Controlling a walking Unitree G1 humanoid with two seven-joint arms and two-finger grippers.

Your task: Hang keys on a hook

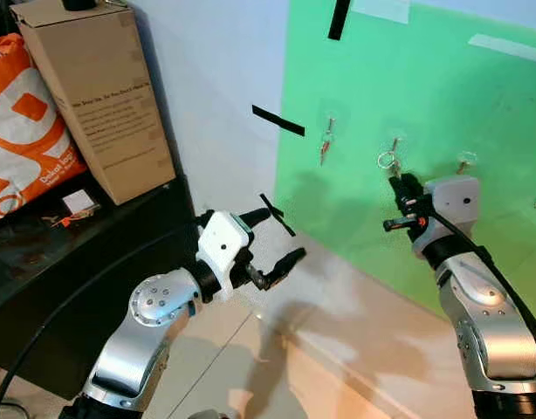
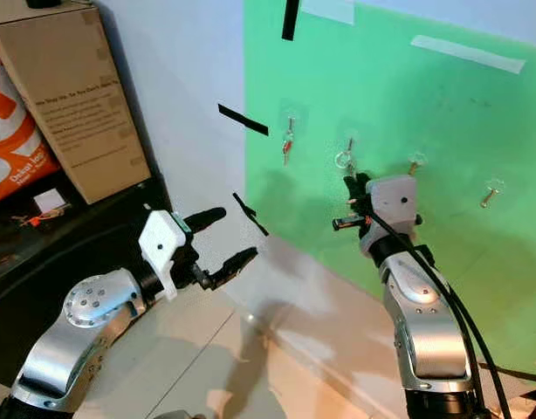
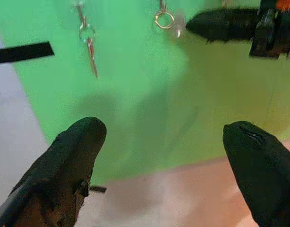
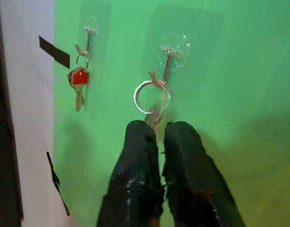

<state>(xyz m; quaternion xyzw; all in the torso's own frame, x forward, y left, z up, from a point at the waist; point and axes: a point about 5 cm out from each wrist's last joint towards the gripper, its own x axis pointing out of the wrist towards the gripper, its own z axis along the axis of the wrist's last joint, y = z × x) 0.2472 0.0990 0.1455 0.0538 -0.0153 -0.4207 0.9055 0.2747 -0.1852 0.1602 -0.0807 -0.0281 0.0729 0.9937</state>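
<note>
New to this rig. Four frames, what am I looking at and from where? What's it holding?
It is a humanoid robot with two silver arms, each ending in a two-fingered black gripper. Two pictures come from its head camera and one from each wrist, looking along the fingers. It faces a green board with small hooks. The right gripper is up at the board, pinched on a key whose ring hangs on a hook. A red-tagged key hangs on the next hook. The left gripper waits open and empty, lower down. On a dark shelf to the left stand a cardboard box and an orange bag.
</note>
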